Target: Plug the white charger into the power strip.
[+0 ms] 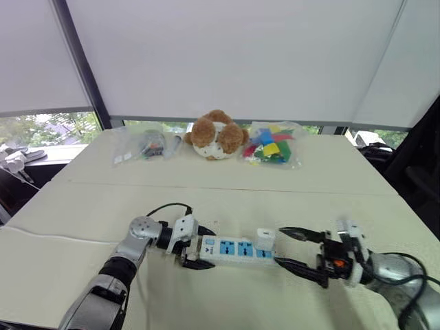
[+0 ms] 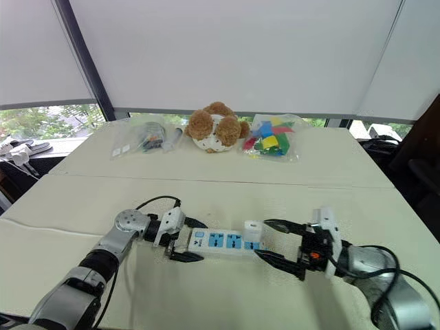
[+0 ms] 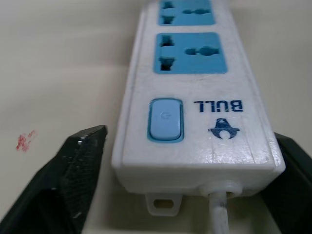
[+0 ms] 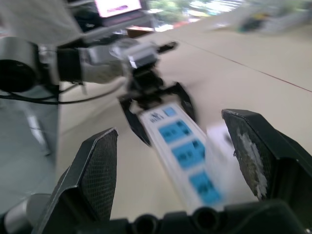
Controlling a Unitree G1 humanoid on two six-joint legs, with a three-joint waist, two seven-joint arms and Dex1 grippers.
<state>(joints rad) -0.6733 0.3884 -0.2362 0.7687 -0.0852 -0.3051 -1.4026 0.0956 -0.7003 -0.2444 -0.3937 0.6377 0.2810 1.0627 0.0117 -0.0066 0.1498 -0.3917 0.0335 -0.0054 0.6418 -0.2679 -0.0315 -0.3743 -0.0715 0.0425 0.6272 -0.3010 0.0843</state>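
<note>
On the power strip (image 1: 232,249), white charger (image 1: 265,238)

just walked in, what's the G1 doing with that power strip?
It is working on plugging in the charger. The left gripper straddles the switch end of the power strip on the table, with a gap showing on one side. The white charger stands on the strip's far-end socket; full seating can't be confirmed. The right gripper is open just beyond it, holding nothing.
</note>
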